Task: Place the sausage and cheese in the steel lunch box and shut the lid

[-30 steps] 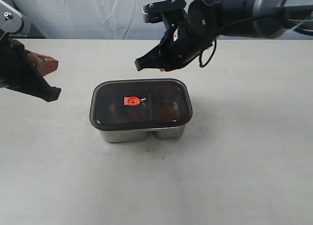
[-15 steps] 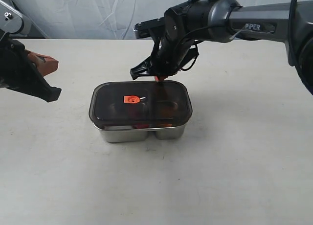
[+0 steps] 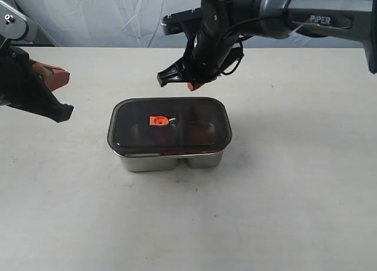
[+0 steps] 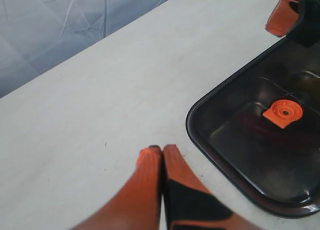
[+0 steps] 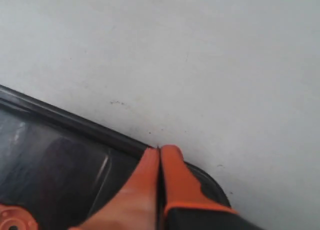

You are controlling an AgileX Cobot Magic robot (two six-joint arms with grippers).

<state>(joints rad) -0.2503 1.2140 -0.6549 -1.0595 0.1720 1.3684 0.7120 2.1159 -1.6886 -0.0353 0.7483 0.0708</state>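
A white table (image 3: 294,194) is shown from the exterior view, with the steel lunch box (image 3: 171,161) set near its centre. The dark translucent lid (image 3: 177,109) is laid over the box and covers both compartments, and its orange valve tab (image 3: 158,121) is seen toward nine o'clock of the lid's middle. A dim reddish-brown shape (image 3: 201,129) is seen through the lid on the three o'clock side. It cannot be told whether it is the sausage or the cheese, and neither is seen lying out on the table.

The right gripper (image 3: 191,85) is held in the air at twelve o'clock from the box, just above and beyond the lid's far rim. Its orange fingertips are pressed together and nothing is gripped. The left gripper (image 4: 161,151) is held well apart at about nine o'clock, likewise clenched on nothing.

It cannot be judged from these views whether the lid is snapped fully home. If one edge alone is pushed by the clenched fingertips, the opposite edge could be levered up. The light box could also be skidded across the smooth table, since it is braced by nothing.
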